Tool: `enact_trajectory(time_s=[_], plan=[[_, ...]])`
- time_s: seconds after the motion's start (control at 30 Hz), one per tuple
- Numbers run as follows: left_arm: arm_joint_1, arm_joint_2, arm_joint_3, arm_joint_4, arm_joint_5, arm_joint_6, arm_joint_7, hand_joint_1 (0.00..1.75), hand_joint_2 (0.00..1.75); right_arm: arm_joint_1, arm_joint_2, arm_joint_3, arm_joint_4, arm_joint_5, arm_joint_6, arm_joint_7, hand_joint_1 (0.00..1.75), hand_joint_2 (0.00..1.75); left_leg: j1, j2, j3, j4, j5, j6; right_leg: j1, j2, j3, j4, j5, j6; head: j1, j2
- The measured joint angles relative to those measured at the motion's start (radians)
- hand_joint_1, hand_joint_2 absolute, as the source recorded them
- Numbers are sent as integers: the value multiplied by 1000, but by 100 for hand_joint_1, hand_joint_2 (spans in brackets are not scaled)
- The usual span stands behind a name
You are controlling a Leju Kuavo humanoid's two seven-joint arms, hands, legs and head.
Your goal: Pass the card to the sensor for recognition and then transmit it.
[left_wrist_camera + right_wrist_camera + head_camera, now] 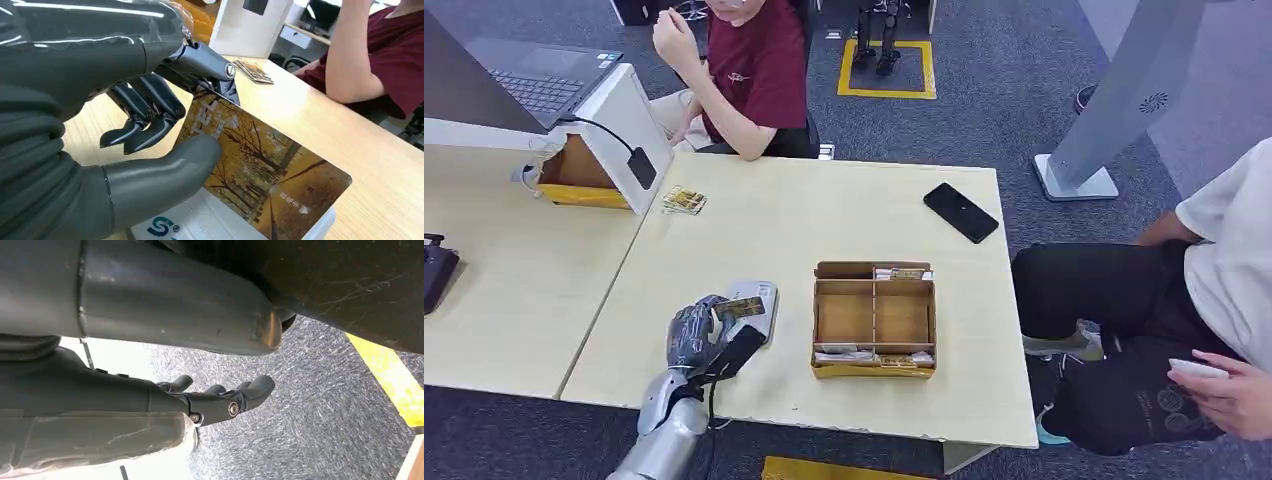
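Golden-brown and printed with autumn trees, the thin plastic card [270,185] is pinched between the thumb and fingers of the robot's left hand [704,335], which holds it just over the flat white-grey card sensor [759,305] lying on the pale wooden worktop [824,220]; whether card and sensor touch I cannot tell. The recognition step looks under way, so what remains, as I judge it, is the transmitting, perhaps into the compartmented cardboard box [874,320] beside the sensor. The right hand [225,397] hangs over grey carpet, fingers loosely curled and grasping nothing.
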Motion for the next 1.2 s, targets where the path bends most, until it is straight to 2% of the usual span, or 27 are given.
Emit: enact_trajectory(time_s=[0.3, 0.7, 0.9, 1.03, 1.2], plan=[[-15, 0, -5, 37, -33, 28, 16, 175, 175, 0, 0, -6, 0, 15, 1, 0, 0, 0, 0, 0, 2, 0, 0, 0, 0, -1, 2, 0, 0, 0, 0, 0], [-19, 0, -5, 46, -3, -6, 3, 175, 175, 0, 0, -12, 0, 28, 2, 0, 0, 0, 0, -1, 4, 0, 0, 0, 0, -1, 4, 0, 0, 0, 0, 0], [-20, 0, -5, 46, 22, -32, -11, 175, 175, 0, 0, -21, 0, 32, 2, 1, 0, 0, 0, -1, 5, 0, 0, 0, 0, -1, 5, 0, 0, 0, 0, 0], [-36, -1, -5, 65, -8, -45, 24, 175, 175, 0, 0, -23, 0, 43, 3, 3, 0, 0, 0, -2, 5, 0, 0, 0, 0, -3, 6, 0, 0, 0, 0, 0], [-79, -2, -4, 114, 24, -119, 33, 175, 175, -1, 0, -24, 0, 54, 3, 4, 0, 0, 0, -3, 8, 0, 0, 0, 0, -4, 10, 0, 0, 0, 0, 0]])
